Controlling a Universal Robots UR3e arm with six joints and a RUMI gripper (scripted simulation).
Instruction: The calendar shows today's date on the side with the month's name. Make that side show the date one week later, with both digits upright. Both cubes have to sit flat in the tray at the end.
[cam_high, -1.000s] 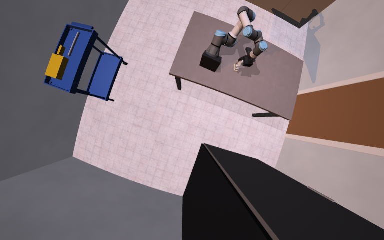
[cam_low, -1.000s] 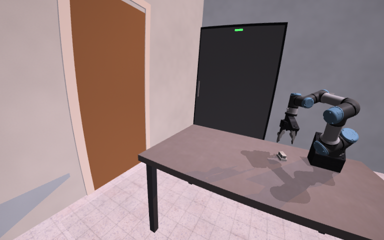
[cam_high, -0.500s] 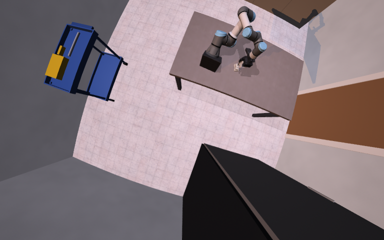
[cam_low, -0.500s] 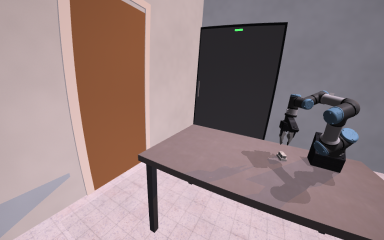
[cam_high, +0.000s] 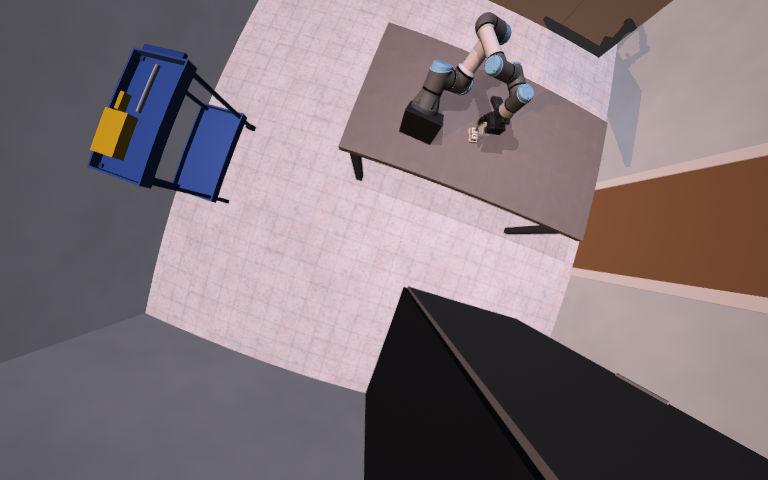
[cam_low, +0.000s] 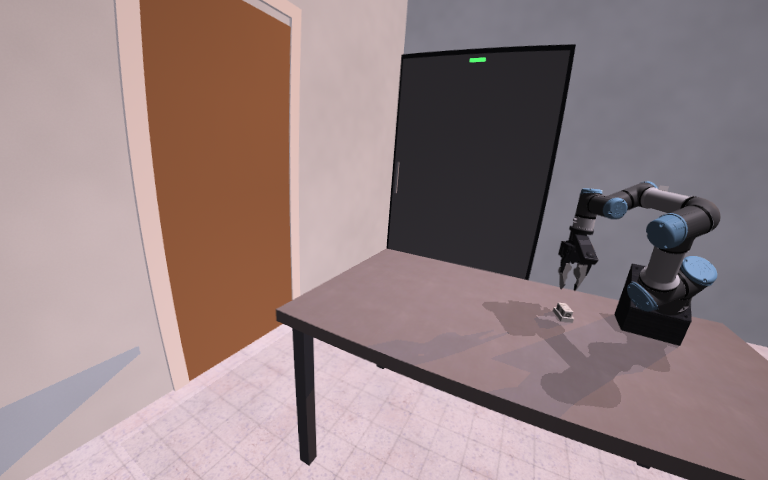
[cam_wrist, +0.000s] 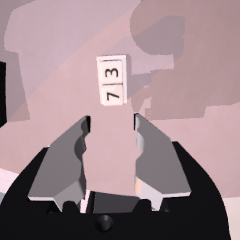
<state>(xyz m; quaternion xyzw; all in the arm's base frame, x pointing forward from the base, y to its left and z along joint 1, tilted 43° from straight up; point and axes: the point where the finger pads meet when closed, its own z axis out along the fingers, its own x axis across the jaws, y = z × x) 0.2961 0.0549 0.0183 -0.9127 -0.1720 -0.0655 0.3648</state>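
The calendar is a small white tray (cam_wrist: 125, 82) (cam_low: 566, 320) on the table, with two white cubes side by side in it. In the wrist view the upper cube (cam_wrist: 111, 72) shows a 3 on its top face and the lower cube (cam_wrist: 112, 94) shows a 7, both turned sideways in this view. The side faces and the month's name cannot be read. My gripper (cam_wrist: 112, 115) (cam_low: 569, 287) (cam_high: 481, 129) is partly open and empty. It points down above table height, beside the 7 cube's end of the calendar in the wrist view.
The table (cam_high: 526, 169) (cam_low: 396, 300) carries the arm's black base (cam_high: 420, 124) (cam_low: 651, 325) near the calendar. A blue cart (cam_high: 209, 147) with a yellow box (cam_high: 112, 133) stands away from the table. A dark cabinet (cam_high: 481, 362) stands beyond the table's long edge.
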